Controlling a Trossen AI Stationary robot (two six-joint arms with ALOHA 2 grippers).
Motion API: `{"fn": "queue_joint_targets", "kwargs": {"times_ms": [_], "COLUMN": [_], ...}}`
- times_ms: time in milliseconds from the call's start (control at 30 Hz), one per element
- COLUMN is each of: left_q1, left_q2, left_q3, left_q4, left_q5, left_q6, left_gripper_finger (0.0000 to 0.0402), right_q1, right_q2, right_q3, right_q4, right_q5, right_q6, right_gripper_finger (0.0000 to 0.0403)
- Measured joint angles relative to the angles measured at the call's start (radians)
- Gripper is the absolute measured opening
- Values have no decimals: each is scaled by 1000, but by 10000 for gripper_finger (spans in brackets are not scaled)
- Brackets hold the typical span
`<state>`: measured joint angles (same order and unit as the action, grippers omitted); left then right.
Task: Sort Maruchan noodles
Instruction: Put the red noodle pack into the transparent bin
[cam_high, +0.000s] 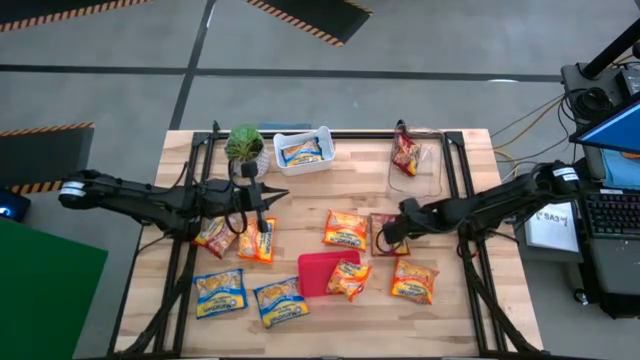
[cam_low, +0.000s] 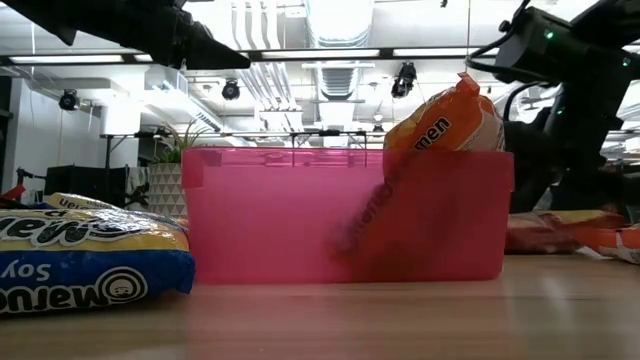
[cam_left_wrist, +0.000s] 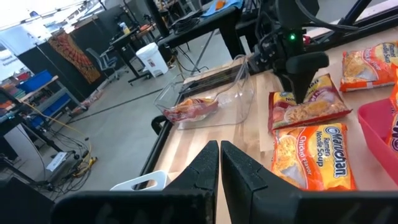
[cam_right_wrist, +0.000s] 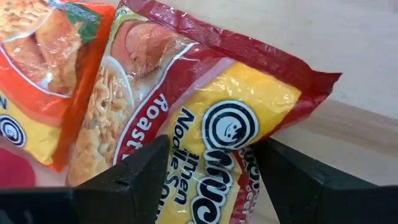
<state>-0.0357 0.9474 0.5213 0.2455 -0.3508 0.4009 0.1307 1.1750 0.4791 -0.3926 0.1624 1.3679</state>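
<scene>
Maruchan packets lie flat on the wooden table: orange ones (cam_high: 345, 228) (cam_high: 413, 280) (cam_high: 258, 240), blue ones (cam_high: 220, 292) (cam_high: 280, 300) and a dark red one (cam_high: 383, 234). My right gripper (cam_high: 392, 238) points down over the dark red packet (cam_right_wrist: 205, 124), open, with a finger on either side of its end. My left gripper (cam_high: 282, 193) is shut and empty (cam_left_wrist: 219, 163), above the table near the plant, pointing toward the table's right. My right gripper's fingers (cam_right_wrist: 134, 171) stand along the two sides of the dark red packet's end (cam_right_wrist: 242, 134), coming from above. The packet lies on the table. I cannot tell whether the fingers touch it.
A white bin (cam_high: 318, 135) holds a blue packet. A clear bin (cam_high: 432, 170) holds a dark red packet (cam_high: 405, 152). A pink bin (cam_high: 318, 268) holds an orange packet (cam_high: 348, 278) leaning on its wall (cam_low: 450, 120). A potted plant (cam_high: 245, 145) stands at the far left.
</scene>
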Motion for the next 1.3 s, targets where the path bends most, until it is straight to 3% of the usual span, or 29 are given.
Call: {"fn": "queue_joint_targets", "kwargs": {"times_ms": [200, 667, 967, 1300], "left_q1": [0, 0, 0, 0], "left_q2": [0, 0, -1, -1], "left_q3": [0, 0, 0, 0], "left_q4": [1, 26, 51, 66], "left_q5": [0, 0, 0, 0], "left_q6": [6, 9, 9, 13], "left_gripper_finger": [0, 0, 0, 0], "right_q1": [0, 0, 0, 0], "right_q2": [25, -56, -168, -228], "right_q3": [1, -1, 19, 210], "right_q4": [40, 30, 24, -30], "right_q5": [2, -5, -5, 23], "right_q6": [-7, -55, -103, -237], "right_gripper_finger": [182, 18, 9, 9]}}
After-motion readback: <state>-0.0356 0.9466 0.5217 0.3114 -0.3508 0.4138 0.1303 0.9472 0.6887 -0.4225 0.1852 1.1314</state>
